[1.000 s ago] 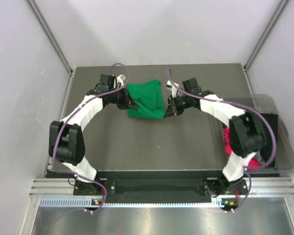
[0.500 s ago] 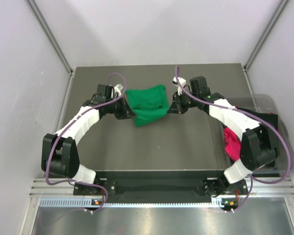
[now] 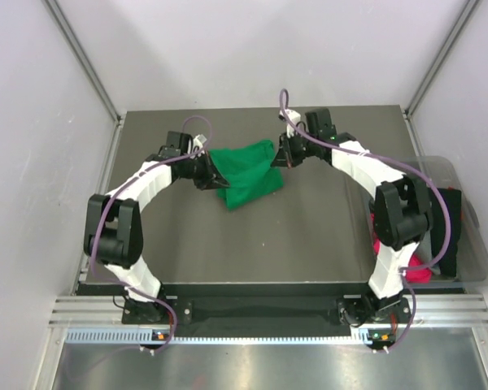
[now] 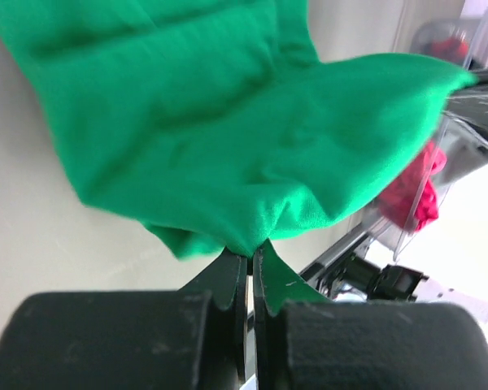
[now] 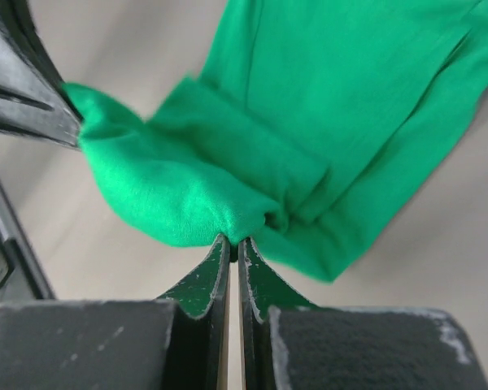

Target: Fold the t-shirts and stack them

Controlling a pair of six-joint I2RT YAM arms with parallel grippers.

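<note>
Wrist views: left jaws, right jaws clamped on green t-shirt [image 3: 248, 175] edge; overhead shows grip.

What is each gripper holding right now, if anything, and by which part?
Both hold the bright green fabric t-shirt: left gripper shut on a bunched edge at its left end, right gripper on its right end.

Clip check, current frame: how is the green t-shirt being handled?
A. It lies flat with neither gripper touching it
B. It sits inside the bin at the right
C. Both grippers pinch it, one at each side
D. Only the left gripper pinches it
C: the left gripper and the right gripper are each shut on a fold of the green t-shirt, which spans between them.
</note>
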